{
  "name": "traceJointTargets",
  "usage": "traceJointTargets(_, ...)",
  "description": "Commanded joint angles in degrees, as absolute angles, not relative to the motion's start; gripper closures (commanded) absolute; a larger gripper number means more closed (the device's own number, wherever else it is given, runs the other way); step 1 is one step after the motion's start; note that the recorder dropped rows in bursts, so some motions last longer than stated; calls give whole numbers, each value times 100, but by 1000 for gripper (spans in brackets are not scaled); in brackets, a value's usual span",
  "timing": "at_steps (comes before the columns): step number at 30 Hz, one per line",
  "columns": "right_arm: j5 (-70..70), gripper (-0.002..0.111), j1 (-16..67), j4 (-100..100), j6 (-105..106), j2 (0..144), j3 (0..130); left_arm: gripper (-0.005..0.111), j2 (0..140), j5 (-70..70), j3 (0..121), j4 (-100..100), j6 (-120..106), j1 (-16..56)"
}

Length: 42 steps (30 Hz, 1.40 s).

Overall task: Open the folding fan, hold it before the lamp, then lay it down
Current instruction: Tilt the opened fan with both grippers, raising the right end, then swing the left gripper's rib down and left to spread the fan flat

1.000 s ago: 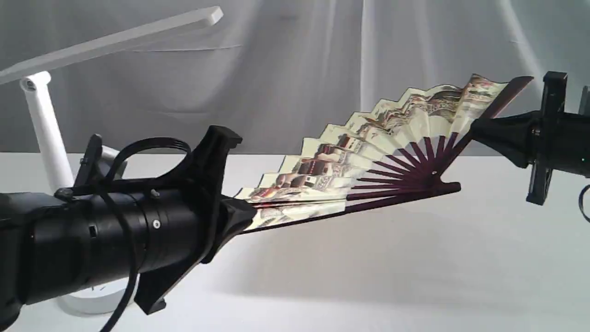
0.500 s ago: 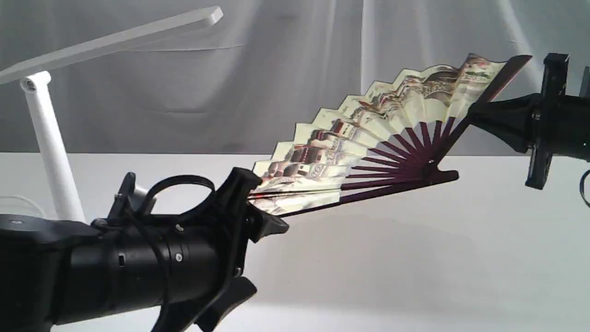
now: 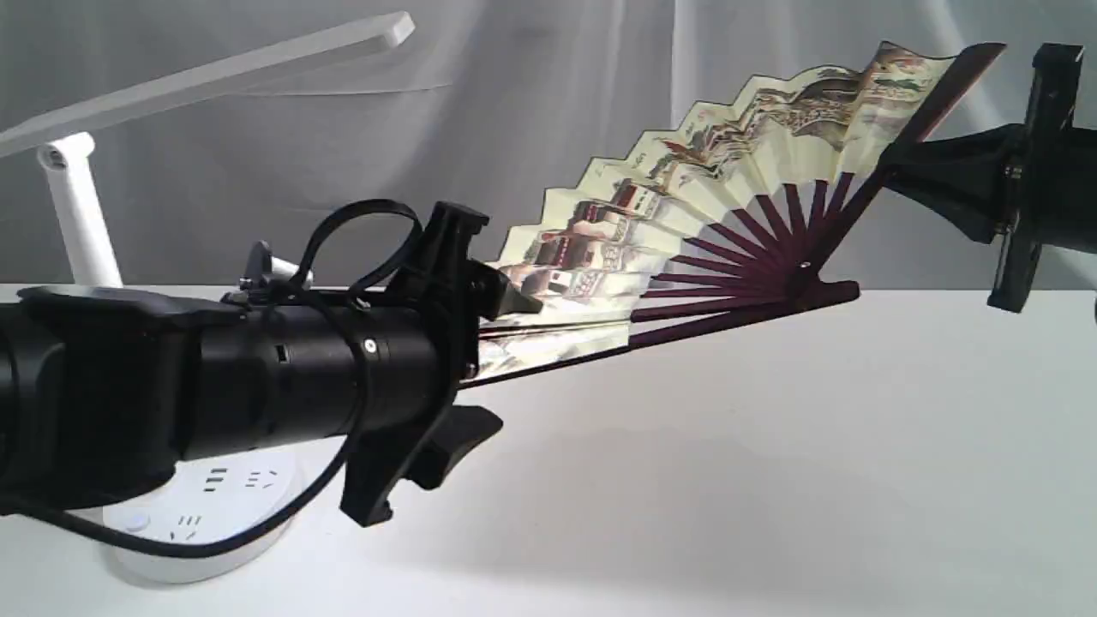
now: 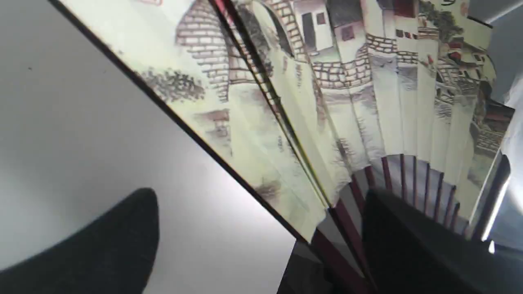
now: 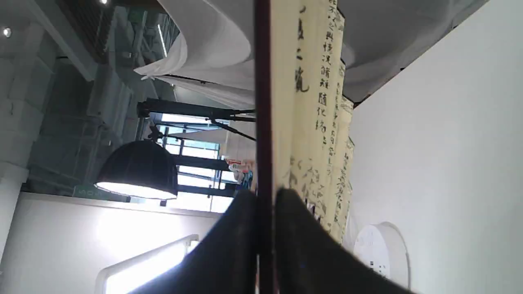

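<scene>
The folding fan (image 3: 686,223) hangs partly spread above the table, cream pleats printed with village houses over dark purple ribs. My right gripper (image 3: 887,163) is shut on its upper guard at the right; the right wrist view shows both fingers (image 5: 241,228) pinching that dark guard, with the fan's (image 5: 310,122) lettered back beside it. My left gripper (image 3: 488,364) stands open around the fan's outer left end, one finger above the lower guard and one below, neither pressing it. In the left wrist view the fan (image 4: 367,81) passes between the spread fingers (image 4: 122,245). The white lamp (image 3: 214,77) stands at far left.
The lamp's round base with sockets (image 3: 206,506) sits under my left arm, the arm's cable trailing across it; its post (image 3: 77,214) rises behind. The base (image 5: 384,253) also shows in the right wrist view. A white table (image 3: 771,480) lies below and a grey curtain behind.
My left gripper has let go of the fan's lower guard and opened. The right gripper has lifted its end of the fan, and the pleats have spread a little wider.
</scene>
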<state>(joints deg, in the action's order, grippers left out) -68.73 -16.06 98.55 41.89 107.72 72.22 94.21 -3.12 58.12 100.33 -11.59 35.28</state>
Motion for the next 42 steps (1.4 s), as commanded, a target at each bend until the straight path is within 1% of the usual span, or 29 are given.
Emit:
traceJointTargets(1,-6996,108,-1465,9995,4145,10680,7244,37,9596,-310,5836,9995,-876,3521)
traceJointTargets(6,-6996,108,-1421,9995,4032,10680,7244,37,9696,-478,5836,9995,-708,3521)
traceJointTargets(14,-6996,108,-1353,9995,3852,10675,7244,38,9684,-275,6158,9995,-797,3521)
traceJointTargets(16,-6996,108,-1305,9995,3852,10675,7244,44,9684,-248,6233,9995,-900,3521)
traceJointTargets(18,-6996,108,-1262,9995,3852,10675,7244,55,9684,-205,6260,9995,-1043,3521)
traceJointTargets(19,-6996,108,-1262,9995,3852,10675,7244,64,9684,-177,6260,9995,-1101,3521)
traceJointTargets(21,-6996,108,-1262,9995,3852,10675,7244,76,9684,-177,6260,9995,-1099,3521)
traceJointTargets(23,-6996,108,-1262,9995,3852,10675,7244,86,9684,-177,6260,9995,-1099,3521)
traceJointTargets(29,-6996,108,-1262,9995,3852,10675,7244,105,9684,-177,6260,9995,-1078,3521)
traceJointTargets(30,-6996,108,-1262,9995,3852,10675,7244,107,9684,-177,6260,9995,-1078,3521)
traceJointTargets(42,-6996,108,-1260,9995,3852,10675,7244,107,9650,-333,6260,9995,-1137,3532)
